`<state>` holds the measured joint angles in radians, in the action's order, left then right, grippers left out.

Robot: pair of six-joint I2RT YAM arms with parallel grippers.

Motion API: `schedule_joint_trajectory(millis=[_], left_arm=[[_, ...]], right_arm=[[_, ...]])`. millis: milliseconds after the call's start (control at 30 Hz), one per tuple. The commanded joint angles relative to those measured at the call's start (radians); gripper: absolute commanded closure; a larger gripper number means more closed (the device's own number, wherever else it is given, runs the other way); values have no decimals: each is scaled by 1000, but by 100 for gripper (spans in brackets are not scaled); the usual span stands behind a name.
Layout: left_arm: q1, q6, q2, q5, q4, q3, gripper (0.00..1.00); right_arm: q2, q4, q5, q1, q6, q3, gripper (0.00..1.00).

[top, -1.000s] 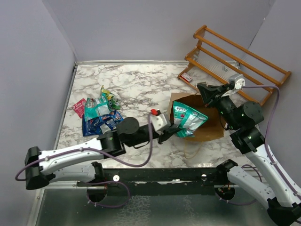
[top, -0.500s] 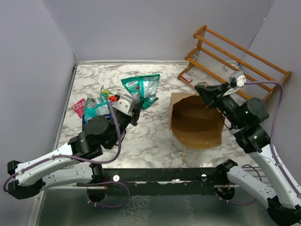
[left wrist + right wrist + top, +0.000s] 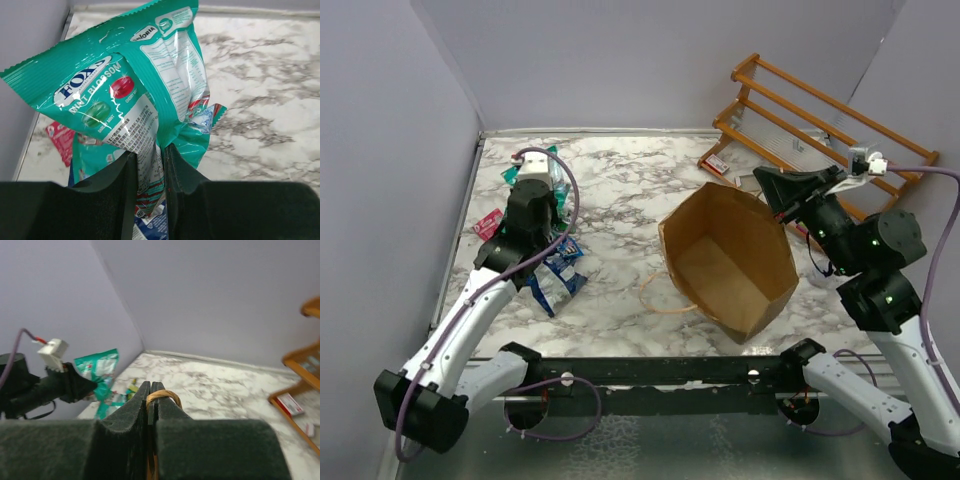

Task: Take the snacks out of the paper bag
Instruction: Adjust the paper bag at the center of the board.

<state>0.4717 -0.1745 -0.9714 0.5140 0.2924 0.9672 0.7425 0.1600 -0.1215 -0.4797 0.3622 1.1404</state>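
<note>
A: Around the sides?
B: Plain pale lilac-grey walls (image 3: 650, 60), meeting at the far left corner.
A: Underneath?
B: White marble-look tabletop (image 3: 620, 180), grey-veined, under soft, even light.
A: Any furniture?
B: Only a wooden slatted rack (image 3: 840, 105), tilted against the right wall, far right.

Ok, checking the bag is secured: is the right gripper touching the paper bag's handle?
Touching. The right wrist view shows the right gripper shut, with the paper bag's handle pinched between its fingers.
</note>
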Motion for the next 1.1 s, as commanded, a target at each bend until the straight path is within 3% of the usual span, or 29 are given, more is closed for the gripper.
schedule_joint_trajectory(millis=[0, 233, 433, 567, 700, 733, 900, 1067], left_arm=[[-188, -119, -7, -150, 41, -44, 100], [-296, -155, -12, -117, 31, -133, 100], [-301, -182, -39, -120, 13, -185, 100], [-310, -183, -70, -126, -4, -205, 91], [-324, -188, -105, -141, 3, -203, 88], [-328, -189, -110, -145, 7, -202, 85], [-332, -194, -117, -120, 38, -182, 41], [-332, -177, -91, -191, 38, -151, 24]], right_arm=[[20, 77, 301, -4, -23, -96, 98], [-36, 60, 514, -4, -101, -206, 98], [-72, 4, 558, -4, -161, -263, 96], [-46, -40, 526, -4, -171, -260, 96], [-24, -71, 525, -4, -183, -233, 95], [-23, -77, 526, -4, -190, -230, 95], [-24, -56, 494, -4, -210, -218, 89], [-57, 9, 409, -4, -226, -199, 46]])
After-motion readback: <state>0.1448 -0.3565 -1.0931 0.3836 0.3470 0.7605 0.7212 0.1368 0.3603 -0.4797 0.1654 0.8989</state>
